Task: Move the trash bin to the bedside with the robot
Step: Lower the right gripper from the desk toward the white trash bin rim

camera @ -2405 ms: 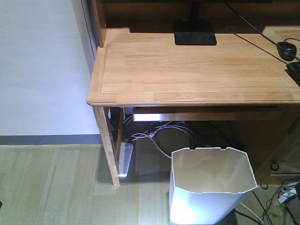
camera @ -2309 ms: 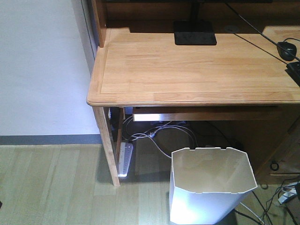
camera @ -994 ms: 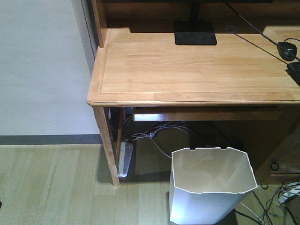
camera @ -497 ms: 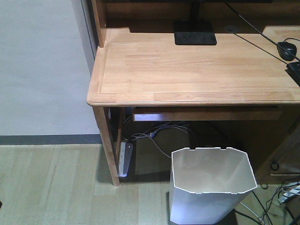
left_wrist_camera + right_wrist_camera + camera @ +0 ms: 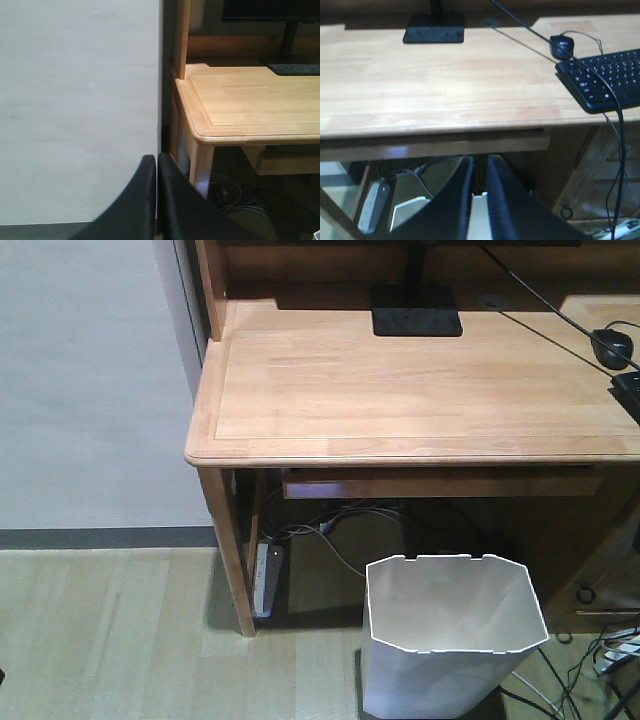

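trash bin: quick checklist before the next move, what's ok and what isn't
1. Trash bin upright on the floor, nothing seen inside: ok.
2. Bin gripped: not ok; neither tool touches it.
3. Left tool shut, empty: ok.
4. Right tool slightly open, empty: ok.
5. Cables on the floor beside the bin: not ok, may snag.
6. Bedside in view: not ok; no bed shows.

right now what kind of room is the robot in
Probably a home study or bedroom corner: a wooden desk with a monitor stand, keyboard and mouse, plus a white trash bin on the wood floor.
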